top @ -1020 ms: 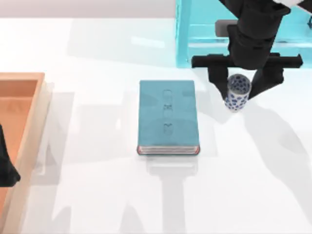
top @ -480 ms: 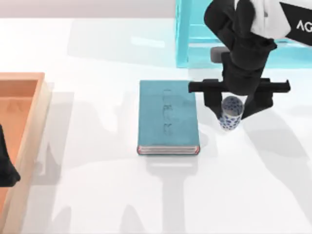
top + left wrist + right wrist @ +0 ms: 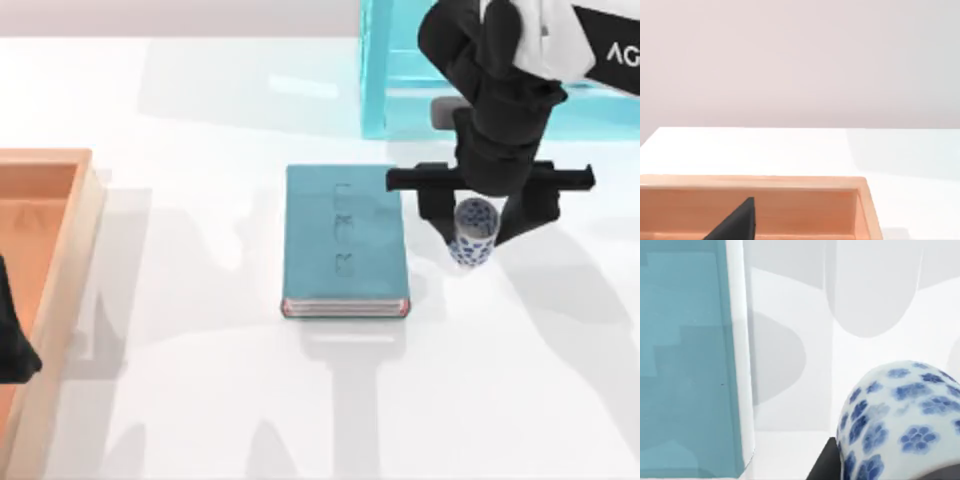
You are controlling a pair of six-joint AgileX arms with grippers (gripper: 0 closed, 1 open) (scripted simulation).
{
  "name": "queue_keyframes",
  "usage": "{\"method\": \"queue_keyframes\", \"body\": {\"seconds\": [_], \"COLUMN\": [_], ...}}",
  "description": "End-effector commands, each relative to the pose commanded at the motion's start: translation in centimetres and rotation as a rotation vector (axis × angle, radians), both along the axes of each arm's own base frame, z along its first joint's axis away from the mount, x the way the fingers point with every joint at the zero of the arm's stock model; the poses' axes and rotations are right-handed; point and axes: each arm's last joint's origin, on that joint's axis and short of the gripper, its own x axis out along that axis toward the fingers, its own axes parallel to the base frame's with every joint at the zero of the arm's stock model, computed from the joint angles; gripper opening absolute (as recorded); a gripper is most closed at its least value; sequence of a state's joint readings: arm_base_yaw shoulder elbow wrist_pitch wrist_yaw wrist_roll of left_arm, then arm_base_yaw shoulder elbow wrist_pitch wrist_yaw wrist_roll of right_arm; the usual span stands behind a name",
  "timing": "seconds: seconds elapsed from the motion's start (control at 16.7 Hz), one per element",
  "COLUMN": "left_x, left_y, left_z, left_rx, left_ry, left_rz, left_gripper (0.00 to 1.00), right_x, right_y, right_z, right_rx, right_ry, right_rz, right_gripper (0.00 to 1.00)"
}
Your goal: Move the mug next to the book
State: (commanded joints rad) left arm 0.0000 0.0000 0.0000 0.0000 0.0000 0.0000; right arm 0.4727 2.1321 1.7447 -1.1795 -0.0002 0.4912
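Note:
The mug (image 3: 473,232), white with dark blue spots, stands upright between the fingers of my right gripper (image 3: 478,218), which is shut on it. It sits just right of the book (image 3: 345,240), a teal hardcover lying flat at the table's middle, with a narrow gap between them. In the right wrist view the mug (image 3: 900,420) is close up, with the book (image 3: 685,355) and its pale page edge beside it. Whether the mug touches the table I cannot tell. My left arm (image 3: 10,340) is parked at the left edge over the wooden tray.
A light-blue shelf unit (image 3: 400,70) stands at the back right, behind the right arm. A wooden tray (image 3: 45,230) lies along the left edge, and the wooden tray's far rim (image 3: 790,182) shows in the left wrist view. Open white table lies in front of the book.
My right gripper has carried the mug forward and leftward, from beside the shelf to beside the book's right edge. Over the last half second it has barely moved. The left arm is still.

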Motion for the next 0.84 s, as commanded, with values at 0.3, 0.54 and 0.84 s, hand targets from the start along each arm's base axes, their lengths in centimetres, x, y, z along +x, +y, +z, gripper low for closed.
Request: {"method": "queue_keyframes", "body": {"seconds": [0.3,0.54,0.84], "left_x": [0.0,0.0,0.0], "left_y": [0.0,0.0,0.0], "left_z": [0.0,0.0,0.0], "left_rx": [0.0,0.0,0.0], "left_ry": [0.0,0.0,0.0], "left_rz": [0.0,0.0,0.0], "left_gripper": [1.0,1.0,1.0], "right_x": [0.0,0.0,0.0], "right_y": [0.0,0.0,0.0], "right_z": [0.0,0.0,0.0], "right_rx": [0.0,0.0,0.0], "right_ry": [0.0,0.0,0.0], "right_rz": [0.0,0.0,0.0], "right_gripper": [0.75,1.0,1.0]}}
